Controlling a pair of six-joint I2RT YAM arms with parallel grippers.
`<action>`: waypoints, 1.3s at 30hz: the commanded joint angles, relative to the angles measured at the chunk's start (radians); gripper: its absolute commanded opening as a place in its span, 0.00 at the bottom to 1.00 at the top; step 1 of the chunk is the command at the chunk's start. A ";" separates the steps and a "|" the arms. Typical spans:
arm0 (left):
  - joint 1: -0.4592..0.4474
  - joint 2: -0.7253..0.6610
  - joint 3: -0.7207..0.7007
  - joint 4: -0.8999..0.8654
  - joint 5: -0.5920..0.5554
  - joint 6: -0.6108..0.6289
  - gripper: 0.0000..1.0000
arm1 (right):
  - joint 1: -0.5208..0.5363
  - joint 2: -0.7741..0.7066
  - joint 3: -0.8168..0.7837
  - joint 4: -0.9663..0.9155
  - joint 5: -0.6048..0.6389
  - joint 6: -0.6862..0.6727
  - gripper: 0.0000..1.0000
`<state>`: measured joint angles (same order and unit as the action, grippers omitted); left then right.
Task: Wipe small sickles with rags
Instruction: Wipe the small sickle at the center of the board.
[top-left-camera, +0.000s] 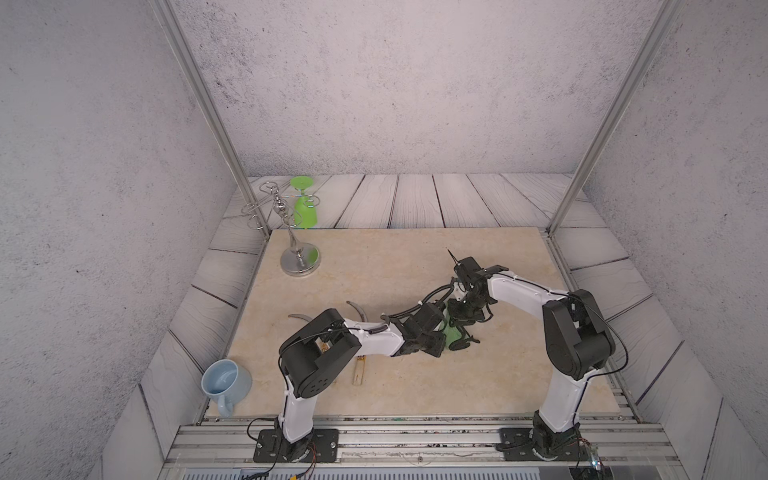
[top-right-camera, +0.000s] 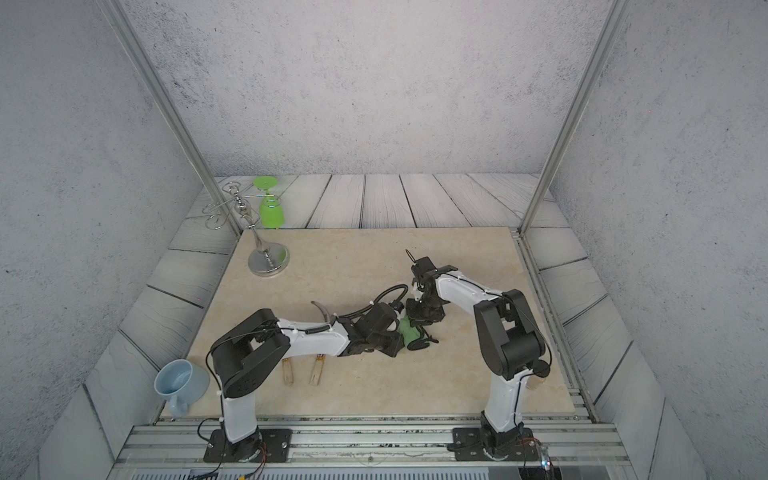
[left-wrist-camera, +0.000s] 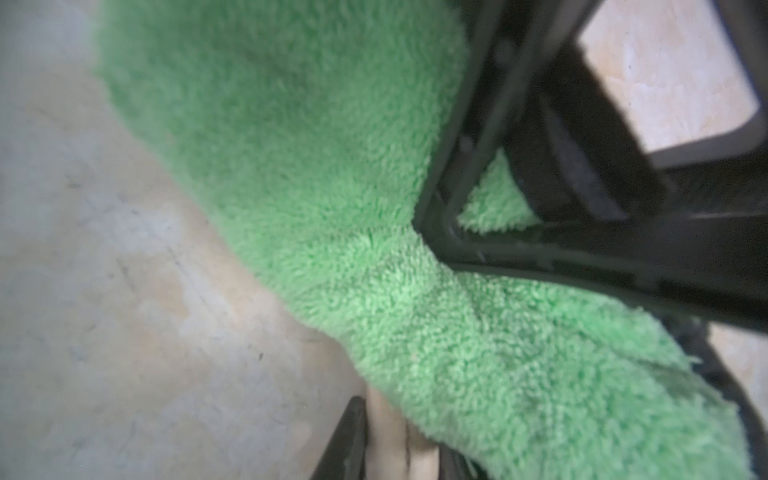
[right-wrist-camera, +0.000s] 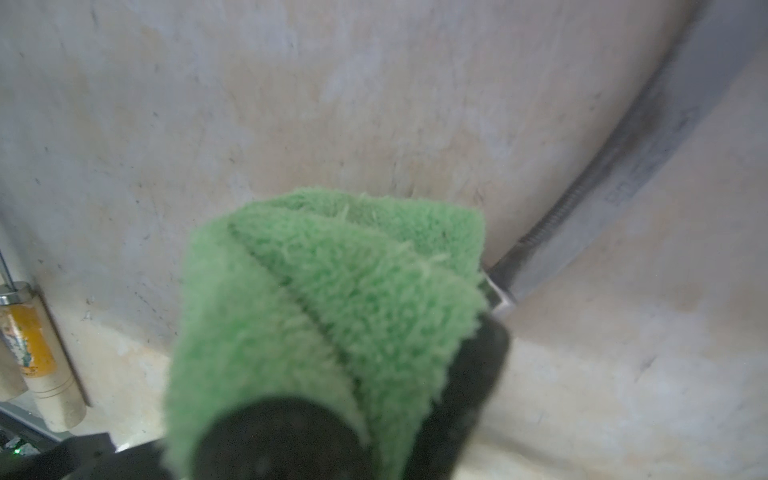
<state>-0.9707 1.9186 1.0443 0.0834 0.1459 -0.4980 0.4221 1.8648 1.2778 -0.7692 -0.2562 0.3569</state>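
Note:
The bright green fuzzy rag (right-wrist-camera: 332, 291) is pinched in my right gripper (right-wrist-camera: 374, 415), which points down at the mat's middle (top-left-camera: 459, 322). The rag (left-wrist-camera: 332, 166) is wrapped over one small sickle, whose grey blade (right-wrist-camera: 623, 174) sticks out past the cloth. My left gripper (left-wrist-camera: 399, 449) is shut on that sickle's pale wooden handle (left-wrist-camera: 395, 428), right beside the rag (top-left-camera: 451, 330). In both top views this sickle is mostly hidden by the grippers. Two more sickles lie under my left arm, with handles (top-right-camera: 287, 371) (top-right-camera: 318, 370) and a curved blade (top-left-camera: 359, 309) showing.
A chrome hanging stand (top-left-camera: 300, 259) is at the mat's back left with a green upside-down glass (top-left-camera: 305, 212) on it. A pale blue mug (top-left-camera: 224, 380) sits on the mat's front left corner. An orange-labelled sickle handle (right-wrist-camera: 37, 349) lies under my left arm.

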 joint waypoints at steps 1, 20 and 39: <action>-0.012 0.000 -0.024 -0.037 0.053 -0.002 0.12 | -0.044 0.104 -0.004 0.091 0.325 -0.021 0.16; -0.011 -0.001 -0.024 -0.044 0.050 -0.004 0.12 | -0.079 -0.117 0.040 0.055 0.192 -0.029 0.16; -0.010 0.004 -0.019 -0.050 0.057 -0.003 0.12 | 0.030 -0.143 -0.194 0.156 0.003 0.068 0.18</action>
<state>-0.9756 1.9190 1.0389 0.0902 0.1890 -0.4980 0.4484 1.6779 1.0847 -0.6498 -0.2325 0.4007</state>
